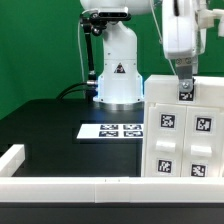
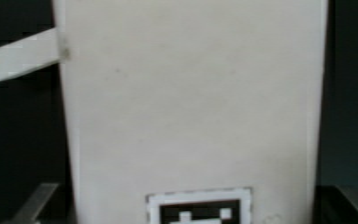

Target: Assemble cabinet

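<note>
End effector [image 1: 186, 93], jaws closed on cabinet [image 1: 185, 125] top | marker board [image 1: 112, 130] beside | rail [image 1: 70, 184] in front

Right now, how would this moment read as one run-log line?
gripper: closed on cabinet top edge | cabinet: upright on table | holding: cabinet top | marker board: flat on table

Large white cabinet [image 2: 190, 100] face filling most of the wrist view, upright against a dark background. Black-and-white square tag [image 2: 201, 208] at its near end, partly cut off by the frame edge. Small white piece [image 2: 25, 58] tilted beside one long edge.
</note>
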Controlling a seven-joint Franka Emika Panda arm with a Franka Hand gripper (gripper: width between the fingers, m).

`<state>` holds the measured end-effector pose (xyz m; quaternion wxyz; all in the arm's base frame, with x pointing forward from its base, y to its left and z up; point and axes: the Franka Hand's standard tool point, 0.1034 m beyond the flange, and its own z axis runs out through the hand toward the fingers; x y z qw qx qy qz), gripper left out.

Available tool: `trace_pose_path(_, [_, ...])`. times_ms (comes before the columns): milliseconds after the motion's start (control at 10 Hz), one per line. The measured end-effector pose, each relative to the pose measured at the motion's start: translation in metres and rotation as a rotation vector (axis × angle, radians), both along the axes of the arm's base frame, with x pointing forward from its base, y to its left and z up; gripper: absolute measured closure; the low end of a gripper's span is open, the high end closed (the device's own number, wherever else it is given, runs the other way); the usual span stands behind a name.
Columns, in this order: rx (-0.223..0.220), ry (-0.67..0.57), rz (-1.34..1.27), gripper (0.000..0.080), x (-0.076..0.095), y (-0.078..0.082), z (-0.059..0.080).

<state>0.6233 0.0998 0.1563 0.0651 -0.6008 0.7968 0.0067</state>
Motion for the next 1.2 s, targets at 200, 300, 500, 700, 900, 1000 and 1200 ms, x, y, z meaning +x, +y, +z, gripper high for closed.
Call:
trace_pose_path(200, [0.002, 0.000, 0.014, 0.0226, 0.000, 0.001, -0.001])
trace_pose_path(300, [0.002, 0.000, 0.021, 0.0161, -0.001, 0.002, -0.001])
trace_pose_path(500, [0.001, 0.006, 0.070, 0.0153, -0.002, 0.004, 0.001])
trace_pose_path(700, [0.004, 0.018, 0.235, 0.0150, -0.002, 0.007, 0.020])
trace_pose_path(900, [-0.004, 0.004, 0.358, 0.0150, 0.001, 0.008, 0.023])
trace_pose_path(1000, [-0.009, -0.001, 0.416, 0.0150, 0.001, 0.008, 0.022])
trace_pose_path(1200, [-0.029, -0.017, 0.650, 0.0150, -0.001, 0.008, 0.021])
